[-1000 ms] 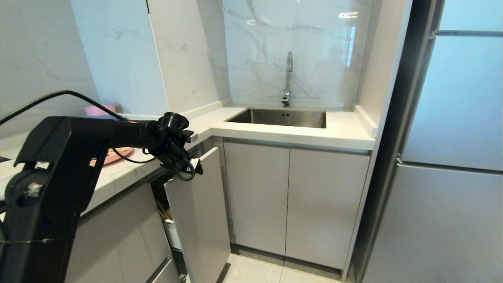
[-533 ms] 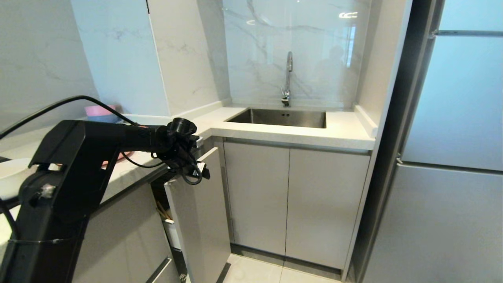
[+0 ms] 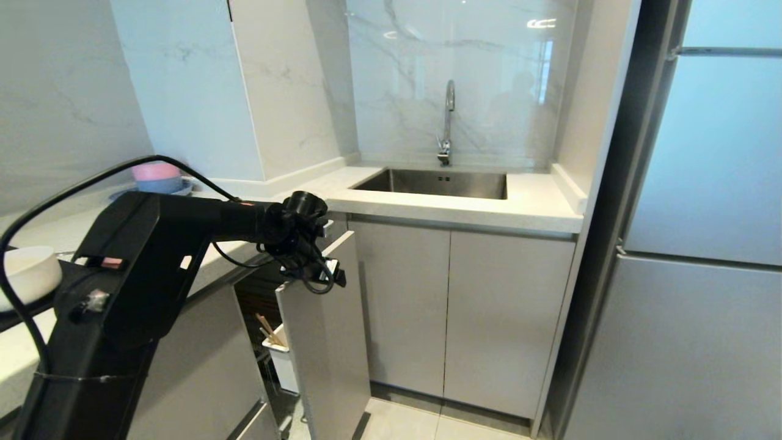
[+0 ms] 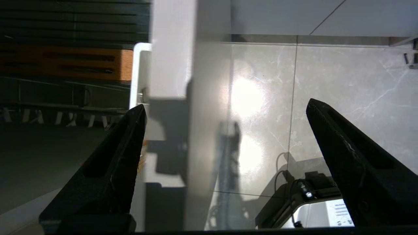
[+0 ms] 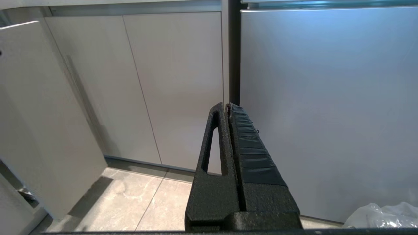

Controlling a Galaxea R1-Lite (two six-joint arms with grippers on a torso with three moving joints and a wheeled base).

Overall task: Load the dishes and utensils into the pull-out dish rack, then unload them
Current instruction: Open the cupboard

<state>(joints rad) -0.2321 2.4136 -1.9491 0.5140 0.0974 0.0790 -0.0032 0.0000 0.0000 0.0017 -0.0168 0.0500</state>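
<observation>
The pull-out dish rack's pale grey front (image 3: 324, 342) stands partly drawn out below the counter. Behind it a white cup (image 3: 284, 363) holds light wooden chopsticks (image 3: 267, 329). My left gripper (image 3: 327, 278) hangs over the front's top edge. In the left wrist view the left gripper (image 4: 226, 106) is wide open astride that edge (image 4: 171, 65), one finger (image 4: 124, 153) on the rack side, with the orange-wood strip (image 4: 65, 62) and chrome wires (image 4: 49, 107) beyond. A cream-white bowl (image 3: 24, 275) sits on the counter at far left. My right gripper (image 5: 227, 106) is parked low, shut and empty.
A steel sink (image 3: 440, 183) with a faucet (image 3: 448, 122) is set in the counter ahead, two closed doors (image 3: 452, 318) beneath it. A tall fridge (image 3: 702, 244) fills the right. Stacked pink and blue bowls (image 3: 156, 174) stand at the back left. Tiled floor (image 4: 343, 75) lies below.
The rack's front has slid further out, and my left gripper has moved with it, rightward and lower. The cup with chopsticks and the cream-white bowl have come further into view.
</observation>
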